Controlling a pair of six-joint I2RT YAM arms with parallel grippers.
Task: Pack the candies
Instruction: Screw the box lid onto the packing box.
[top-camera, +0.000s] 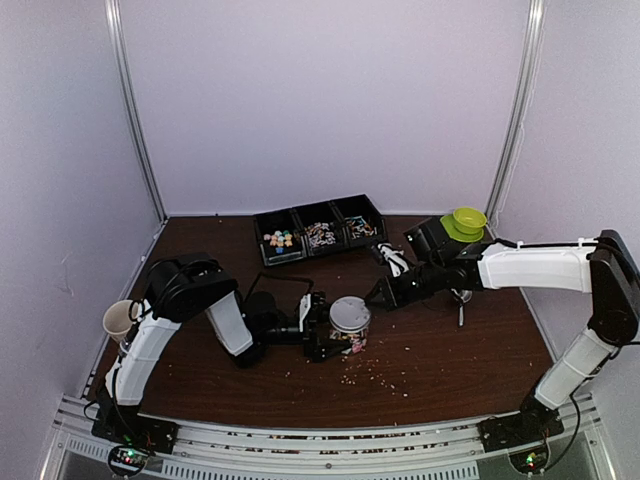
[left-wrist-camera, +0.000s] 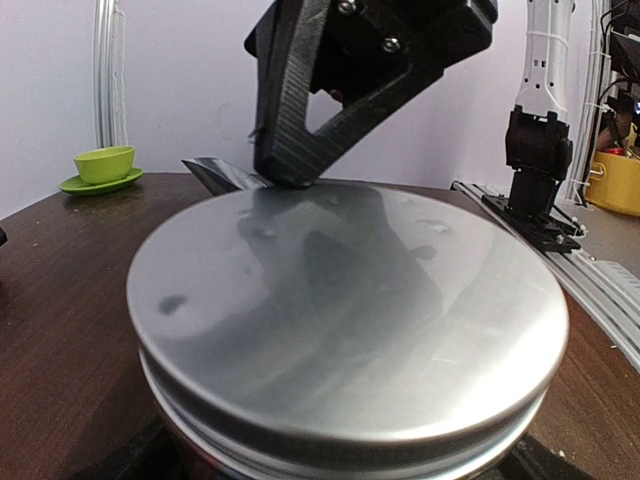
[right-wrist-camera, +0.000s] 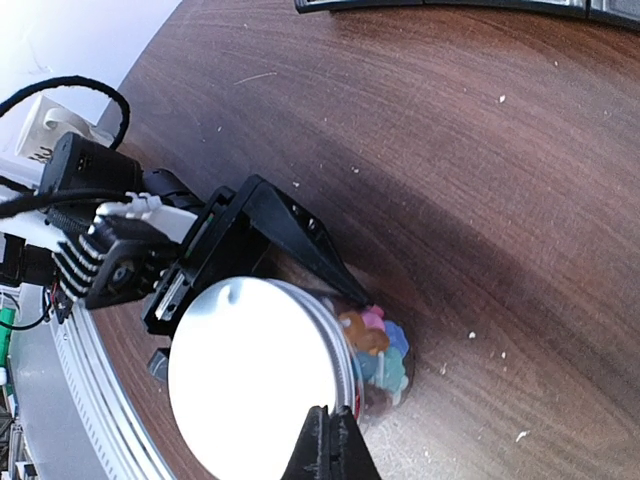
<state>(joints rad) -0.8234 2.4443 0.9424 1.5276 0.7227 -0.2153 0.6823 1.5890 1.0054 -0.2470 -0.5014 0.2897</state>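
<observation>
Two end effectors on one job near mid-bench; on the left, clasps the candy jar (top-camera: 352, 312) with the left end effector (top-camera: 332, 330) spread wide, a finger (right-wrist-camera: 295, 232) laid along the clear wall, seemingly to stop any sliding or turning; on the right, presents the right end effector (right-wrist-camera: 330, 445) pinched fully shut and empty, tip set at the edge of the silver lid (left-wrist-camera: 340, 330) and apparently touching it, probably to serve as a blunt pusher rather than a clamp; looks like pressing or seating the lid.

Shows pastel candies (right-wrist-camera: 378, 345) through the jar wall just under the lid rim, pink, blue and orange-brown pieces packed against the side; holds more of them sorted in three black bins (top-camera: 298, 228) at the back of the bench (top-camera: 470, 360), well apart from the jar, presumably as the supply.

Leaves pale crumbs (top-camera: 385, 372) scattered just in front of the jar; sets a green cup (top-camera: 468, 216) on its saucer off to the right rear and a white mug (top-camera: 120, 320) at the left edge, both out of the way of the work.

Cannot tell full seating of the lid from any view; calls for a steady downward push, gentle enough not to tip the jar out of the left clasp.
</observation>
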